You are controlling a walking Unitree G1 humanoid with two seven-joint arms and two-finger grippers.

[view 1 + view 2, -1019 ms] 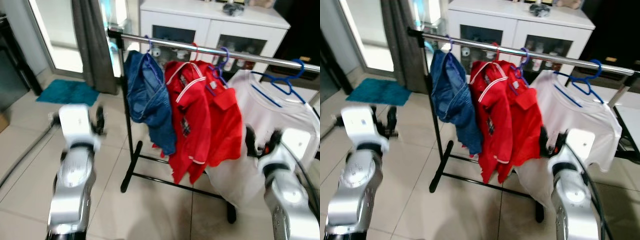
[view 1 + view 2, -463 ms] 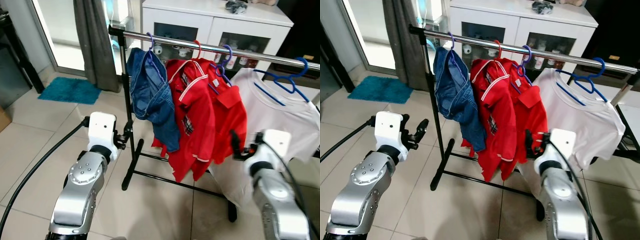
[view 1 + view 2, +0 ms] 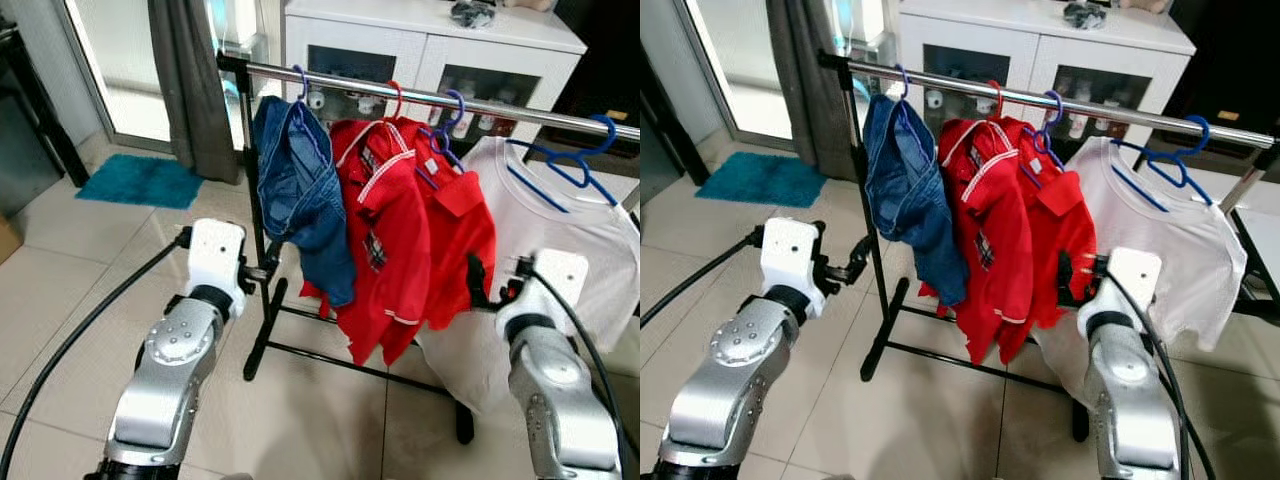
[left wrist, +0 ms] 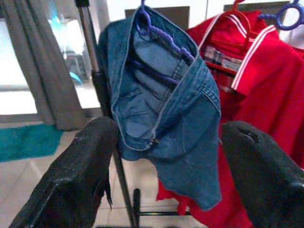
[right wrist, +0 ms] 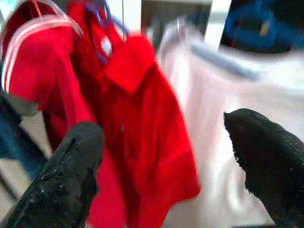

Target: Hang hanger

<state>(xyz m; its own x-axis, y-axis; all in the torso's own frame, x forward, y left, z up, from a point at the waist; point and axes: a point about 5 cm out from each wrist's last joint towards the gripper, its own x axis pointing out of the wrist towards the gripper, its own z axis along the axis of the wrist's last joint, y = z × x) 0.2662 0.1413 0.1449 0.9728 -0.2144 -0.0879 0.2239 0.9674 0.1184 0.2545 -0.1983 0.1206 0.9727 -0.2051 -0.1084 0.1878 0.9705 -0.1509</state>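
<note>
A black garment rack (image 3: 258, 290) stands on the tiled floor (image 3: 60, 300), its silver rail (image 3: 420, 97) running across in front of a white cabinet (image 3: 430, 40). Four garments hang from the rail on hangers: a blue denim piece (image 3: 300, 200) on a purple hanger (image 3: 299, 80) nearest the rack's upright post, then a red shirt with white trim (image 3: 385, 240) on a red hanger (image 3: 397, 95), then a second red shirt (image 3: 460, 240) on another purple hanger (image 3: 452, 105), and a white T-shirt (image 3: 560, 230) on a blue hanger (image 3: 575, 160) toward the robot's right (every hanger's hook sits over the rail). The left hand (image 3: 262, 272) is raised beside the upright post, at about the height of the denim's lower half, and its wrist view shows both black fingers (image 4: 76, 180) spread wide with nothing between them, the denim and post beyond. The right hand (image 3: 492, 283) is raised at the lower edge of the second red shirt, where that shirt meets the white T-shirt; its wrist view, somewhat blurred, shows its fingers (image 5: 66, 175) likewise spread wide and empty, facing the red and white cloth. A grey curtain (image 3: 195, 90) hangs behind the rack's left end, and a teal mat (image 3: 140, 182) lies on the floor below it. A black cable (image 3: 80, 330) trails from the left arm.
</note>
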